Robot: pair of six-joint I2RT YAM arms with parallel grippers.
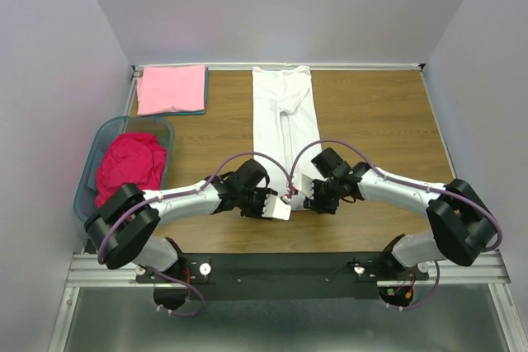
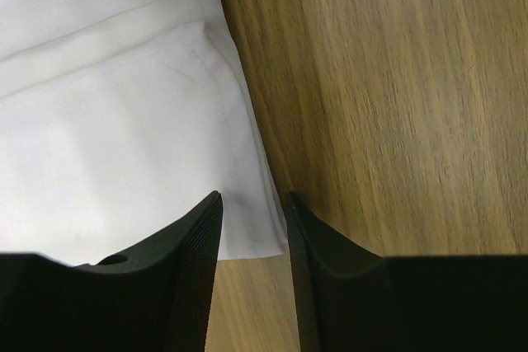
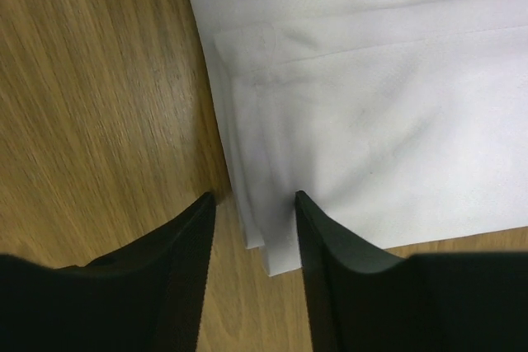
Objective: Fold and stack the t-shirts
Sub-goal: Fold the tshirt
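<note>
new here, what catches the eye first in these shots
A white t-shirt, folded into a long strip mid-table, with the left gripper and right gripper open astride its near corners. At left, a folded pink t-shirt lies at the far edge and a crumpled magenta-red t-shirt fills the teal basket.

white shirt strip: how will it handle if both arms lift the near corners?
Likely floppy: the white t-shirt lies flat in a long strip, so the middle would probably sag between the left gripper and right gripper. Stacked layers at its near corner may slip apart unless all are pinched.
</note>
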